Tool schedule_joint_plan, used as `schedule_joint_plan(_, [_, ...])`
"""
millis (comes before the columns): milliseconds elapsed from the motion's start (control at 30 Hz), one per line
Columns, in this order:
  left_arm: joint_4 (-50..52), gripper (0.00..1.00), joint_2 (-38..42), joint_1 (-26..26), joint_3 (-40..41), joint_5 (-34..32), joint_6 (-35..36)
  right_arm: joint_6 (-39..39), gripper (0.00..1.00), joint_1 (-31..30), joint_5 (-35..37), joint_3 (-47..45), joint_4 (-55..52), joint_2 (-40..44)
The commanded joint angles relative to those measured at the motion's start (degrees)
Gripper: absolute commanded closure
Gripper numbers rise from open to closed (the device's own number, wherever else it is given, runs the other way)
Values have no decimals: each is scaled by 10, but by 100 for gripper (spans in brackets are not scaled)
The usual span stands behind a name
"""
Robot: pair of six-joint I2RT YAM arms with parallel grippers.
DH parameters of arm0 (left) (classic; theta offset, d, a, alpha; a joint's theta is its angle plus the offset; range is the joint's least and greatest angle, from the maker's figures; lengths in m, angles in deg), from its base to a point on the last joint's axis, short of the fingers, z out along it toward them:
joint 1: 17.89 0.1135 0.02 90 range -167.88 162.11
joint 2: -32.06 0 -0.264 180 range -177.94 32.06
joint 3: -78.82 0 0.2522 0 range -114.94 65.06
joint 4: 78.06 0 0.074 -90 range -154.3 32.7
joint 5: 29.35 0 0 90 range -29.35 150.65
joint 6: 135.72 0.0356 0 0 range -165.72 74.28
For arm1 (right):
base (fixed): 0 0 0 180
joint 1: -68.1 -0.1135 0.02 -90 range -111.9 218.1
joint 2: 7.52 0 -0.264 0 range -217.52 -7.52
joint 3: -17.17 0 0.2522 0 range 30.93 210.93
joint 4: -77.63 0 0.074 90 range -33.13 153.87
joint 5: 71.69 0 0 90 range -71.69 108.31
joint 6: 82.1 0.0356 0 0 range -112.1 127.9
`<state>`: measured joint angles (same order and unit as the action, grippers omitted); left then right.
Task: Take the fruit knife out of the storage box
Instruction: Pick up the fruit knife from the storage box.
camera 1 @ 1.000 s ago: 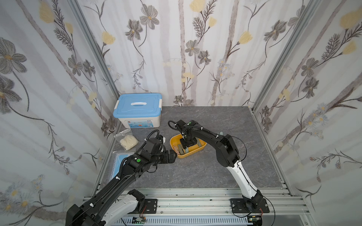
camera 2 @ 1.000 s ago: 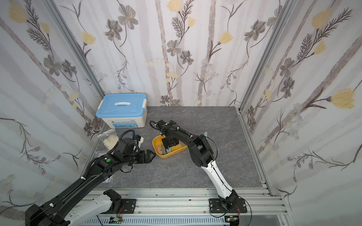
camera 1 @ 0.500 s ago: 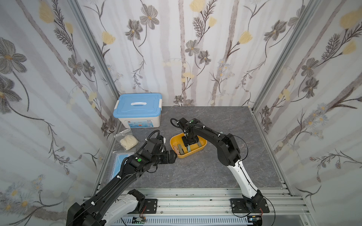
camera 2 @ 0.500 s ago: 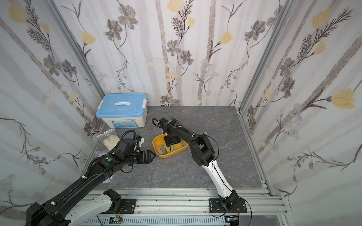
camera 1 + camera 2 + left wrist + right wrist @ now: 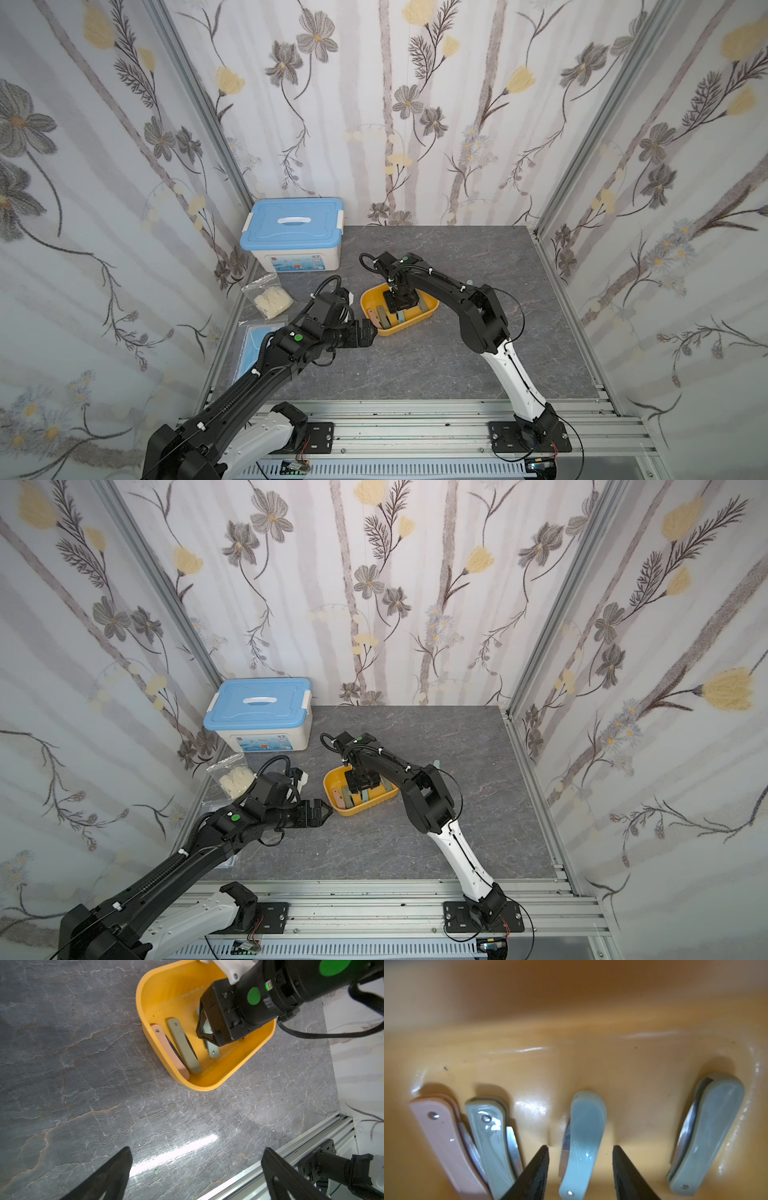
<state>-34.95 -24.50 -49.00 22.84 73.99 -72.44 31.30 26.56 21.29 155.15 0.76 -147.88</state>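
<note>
The pale blue folding fruit knife [image 5: 583,1142] lies in the shallow mustard-yellow plastic storage box [image 5: 207,1085] beside three other folding knives [image 5: 490,1138]. Your right gripper [image 5: 580,1146] straddles it, jaws apart, not clenched; your left gripper [image 5: 196,1148] hovers spread wide beside the box.

Bright, even light left a glare streak on the table [image 5: 176,1147]; the storage box [image 5: 571,1022] appeared blurred close up.

a: grey marbled table [image 5: 415,365], storage box [image 5: 409,329] sitting on it right under the right claw [image 5: 401,311], just beside the left claw [image 5: 371,332]!
b: and back on the left claw's side, well apart from both: a blue-lidded white box [image 5: 293,232], clear bag [image 5: 270,297], flat blue packet [image 5: 254,348].
</note>
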Motion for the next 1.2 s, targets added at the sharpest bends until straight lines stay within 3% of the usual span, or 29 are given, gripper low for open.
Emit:
schedule_joint_plan(0, [-6, 0, 0, 1, -3, 1, 7, 9, 49, 1, -4, 2, -9, -10])
schedule_joint_plan(133, [-5, 0, 2, 2, -1, 2, 9, 6, 49, -1, -7, 0, -10, -17])
schedule_joint_plan(500, [-8, 0, 0, 7, -1, 6, 11, 7, 61, -1, 2, -12, -10, -21])
schedule_joint_plan(967, [-15, 0, -5, 9, 0, 10, 12, 5, 85, 8, 4, -10, -9, -24])
schedule_joint_plan(1100, [-16, 0, -8, 10, 0, 12, 16, 4, 100, 11, 3, -8, -9, -21])
schedule_joint_plan(1167, [-17, 0, -11, 11, -1, 12, 17, 5, 100, 12, 1, -7, -9, -22])
